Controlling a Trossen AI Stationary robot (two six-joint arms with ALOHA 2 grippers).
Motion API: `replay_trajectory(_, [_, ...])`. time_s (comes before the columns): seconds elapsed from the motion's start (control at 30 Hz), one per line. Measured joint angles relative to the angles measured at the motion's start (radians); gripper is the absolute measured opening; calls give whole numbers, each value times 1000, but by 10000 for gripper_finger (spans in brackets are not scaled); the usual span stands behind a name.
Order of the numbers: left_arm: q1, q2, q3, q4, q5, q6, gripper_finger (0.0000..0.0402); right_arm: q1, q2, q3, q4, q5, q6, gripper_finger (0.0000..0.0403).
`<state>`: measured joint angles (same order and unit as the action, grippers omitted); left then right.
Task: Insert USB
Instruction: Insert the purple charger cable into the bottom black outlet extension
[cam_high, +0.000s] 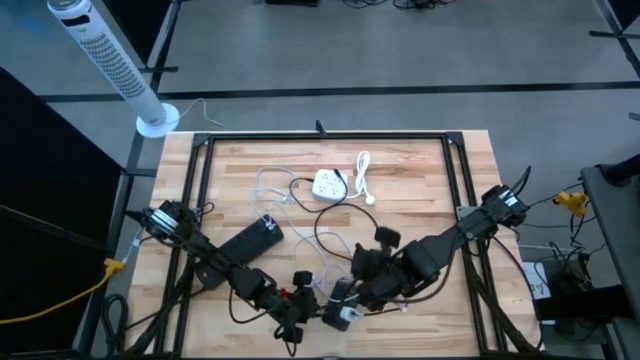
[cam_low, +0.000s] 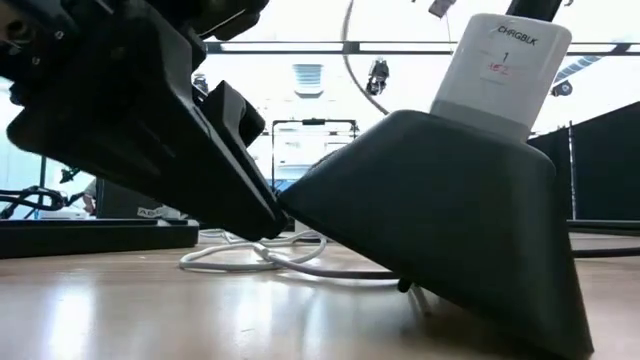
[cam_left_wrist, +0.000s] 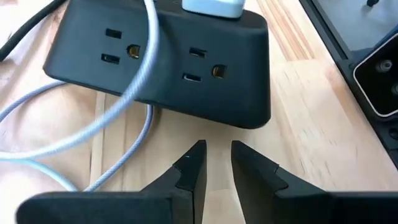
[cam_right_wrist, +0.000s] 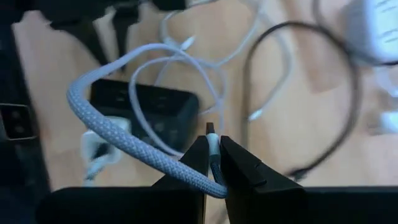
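A black power strip (cam_left_wrist: 168, 62) lies tilted on the table near its near edge, with a white charger block (cam_low: 505, 60) plugged into its top; the strip also fills the low view (cam_low: 450, 220). My left gripper (cam_left_wrist: 217, 155) is low over the wood just short of the strip's socket face, fingers narrowly open and touching nothing. My right gripper (cam_right_wrist: 213, 152) hovers above the strip (cam_right_wrist: 149, 112) and is shut on the plug of a pale braided USB cable (cam_right_wrist: 118, 134). In the high view both grippers meet near the strip (cam_high: 345, 292). My right gripper pinches the USB plug (cam_right_wrist: 211, 144) at the end of the braided cable between its two fingertips. The metal tip (cam_right_wrist: 210, 129) sticks out past the fingers. The plug is lifted clear of the table, and the cable bends away from it in a slack loop.
A white multi-socket adapter (cam_high: 328, 185) and a coiled white cord (cam_high: 362, 175) lie toward the far edge. A black box (cam_high: 255, 238) sits under the left arm. Thin white and black cables (cam_high: 320, 235) loop across the middle. A black frame (cam_high: 320, 135) rims the table.
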<state>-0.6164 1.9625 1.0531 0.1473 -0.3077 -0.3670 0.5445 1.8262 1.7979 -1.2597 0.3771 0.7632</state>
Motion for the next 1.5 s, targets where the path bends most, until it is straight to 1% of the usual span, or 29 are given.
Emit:
replay_trajectory(0.1, [2,0,0,-10,-11,-13,63,17,40,-2,56,-42,25,13])
replay_trajectory(0.3, [3,0,-1,-17,-34,-38,63,37,141,-4,70,-49,104,13])
replay_trajectory(0.47, [3,0,-1,-16,-34,-42,63,40,195,-4,117,-80,99,13])
replay_trajectory(0.6, [3,0,-1,3,-34,-42,63,38,227,-4,138,-144,88,13])
replay_trajectory(0.77, [3,0,-1,27,-42,-47,63,31,247,-4,146,-196,47,13])
replay_trajectory(0.87, [4,4,-1,35,-43,-49,63,21,263,-4,145,-207,28,13])
replay_trajectory(0.97, [5,30,-1,99,-41,-38,63,8,267,-4,144,-210,21,13])
replay_trajectory(1.03, [5,54,-1,151,-38,-12,63,1,267,-4,144,-209,8,13])
replay_trajectory(1.1, [8,74,11,170,-20,24,63,-3,267,-4,145,-197,-13,13])
replay_trajectory(1.23, [9,81,37,167,-15,66,63,-9,260,-4,145,-183,-106,13])
replay_trajectory(1.37, [9,69,45,121,-24,71,63,-11,259,-4,142,-181,-180,13])
replay_trajectory(1.5, [13,69,43,111,-43,66,63,-13,259,-4,142,-187,-215,13])
